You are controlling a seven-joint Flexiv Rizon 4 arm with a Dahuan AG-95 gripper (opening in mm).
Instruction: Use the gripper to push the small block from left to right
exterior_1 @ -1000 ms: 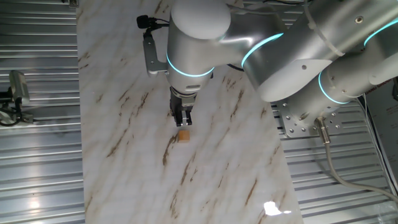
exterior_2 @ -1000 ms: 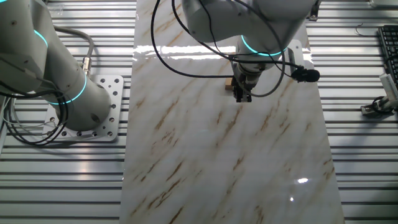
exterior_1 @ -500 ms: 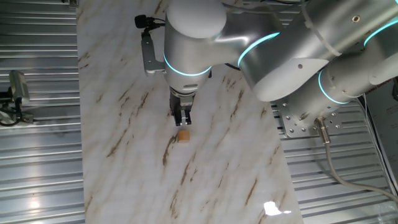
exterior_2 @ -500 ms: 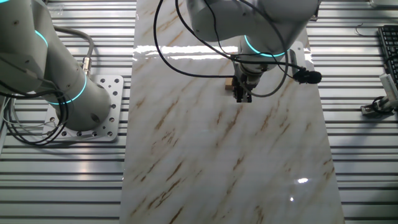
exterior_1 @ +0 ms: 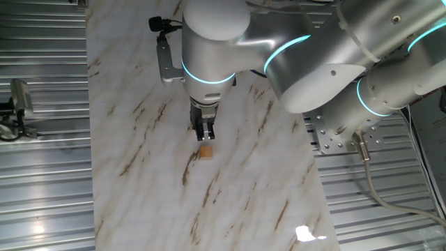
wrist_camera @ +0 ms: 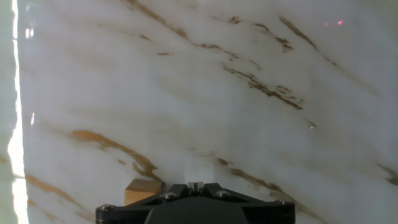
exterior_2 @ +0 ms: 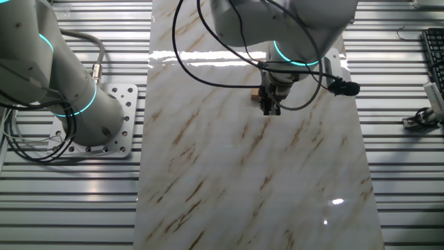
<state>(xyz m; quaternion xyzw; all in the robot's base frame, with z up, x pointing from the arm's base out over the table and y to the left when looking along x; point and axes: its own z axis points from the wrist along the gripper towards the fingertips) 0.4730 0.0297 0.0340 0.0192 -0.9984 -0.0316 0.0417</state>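
The small block (exterior_1: 206,150) is a tiny orange-tan cube on the marble slab. My gripper (exterior_1: 205,135) hangs straight down with its fingers pressed together, its tip low over the slab right beside the block and holding nothing. In the other fixed view the block (exterior_2: 256,93) peeks out just left of the gripper (exterior_2: 270,108). In the hand view the block (wrist_camera: 142,190) sits at the bottom left, next to the dark gripper body (wrist_camera: 195,184); the fingers look shut.
The marble slab (exterior_1: 146,84) with brown veins lies over a ribbed metal table (exterior_1: 42,174). The arm's base plate (exterior_2: 111,121) is at the slab's side. A small clamp (exterior_1: 17,104) and a keyboard (exterior_2: 433,52) lie off the slab.
The arm has shifted slightly sideways. The gripper tip and block stay almost where they were.
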